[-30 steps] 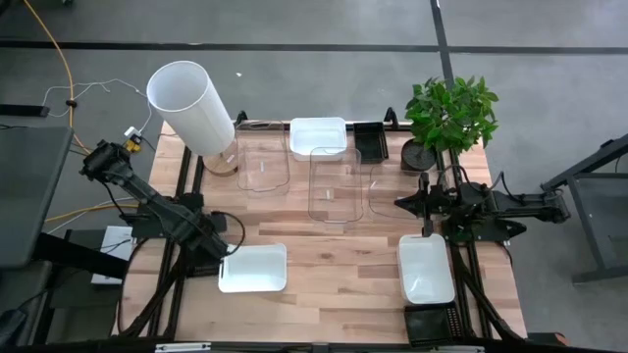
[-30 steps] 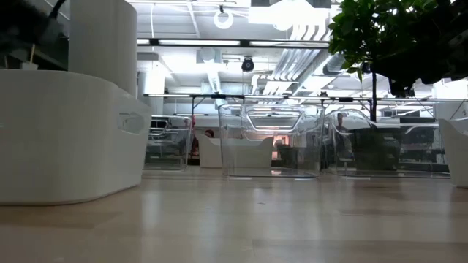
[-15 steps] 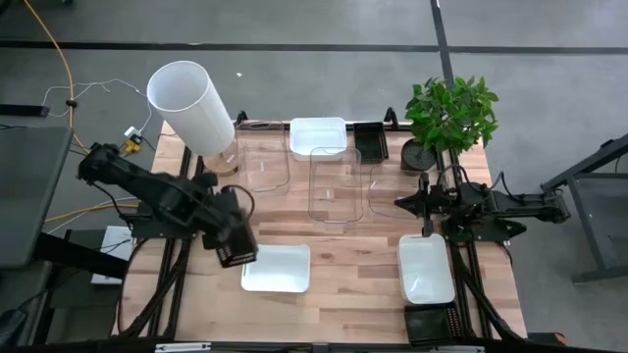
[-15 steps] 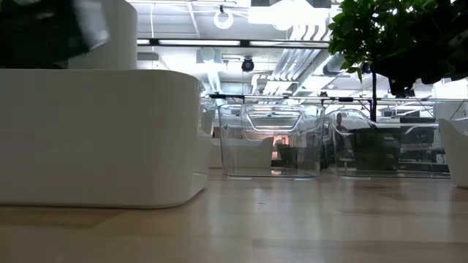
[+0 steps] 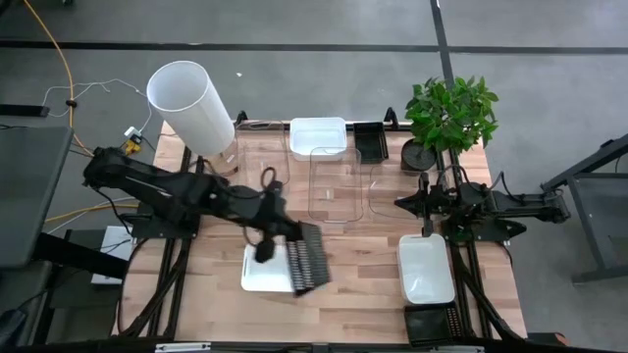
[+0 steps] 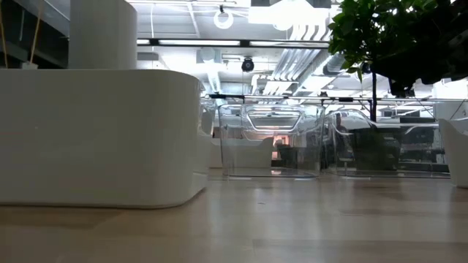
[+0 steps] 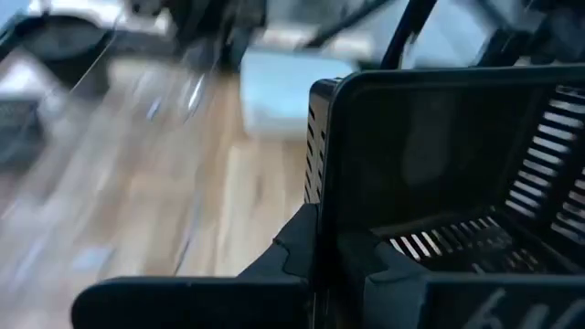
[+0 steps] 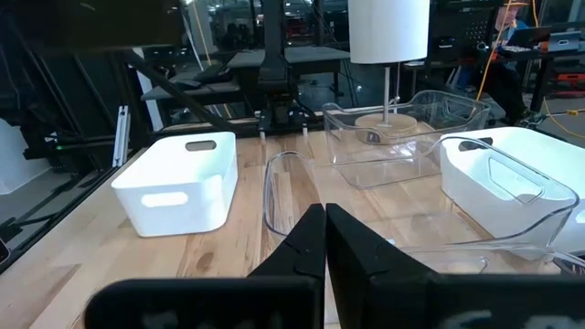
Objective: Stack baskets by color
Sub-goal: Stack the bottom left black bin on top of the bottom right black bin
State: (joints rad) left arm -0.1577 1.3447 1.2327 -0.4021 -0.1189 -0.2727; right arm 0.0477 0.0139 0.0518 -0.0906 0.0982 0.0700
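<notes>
My left gripper point(image 5: 275, 241) is shut on a black slotted basket point(image 5: 305, 258), which hangs tilted over the near-left white basket point(image 5: 263, 274). That white basket fills the left of the low view point(image 6: 95, 135). A second white basket point(image 5: 317, 137) stands at the far edge and a third point(image 5: 425, 267) at the near right. Three clear baskets point(image 5: 334, 184) stand in a row mid-table. My right gripper point(image 8: 324, 239) waits shut at the table's right side, touching nothing. My left gripper pinches an upright wall of the black basket point(image 7: 322, 196) near a corner, one finger on the outer face and one on the inner face. The fingers come from the table's left, slanting a little downward. The basket is lifted clear and tilted above the white basket.
A big white cylinder point(image 5: 191, 93) stands at the far left and a potted plant point(image 5: 449, 116) at the far right. Other black baskets sit at the far edge point(image 5: 370, 140) and the near right corner point(image 5: 432, 324). Bare wood lies between the near white baskets.
My left gripper has swung toward the table's right edge and risen, tipping from pointing down to a shallow downward slant, carrying the black basket over the near-left white basket. The white basket slid a little toward the right early in that second.
</notes>
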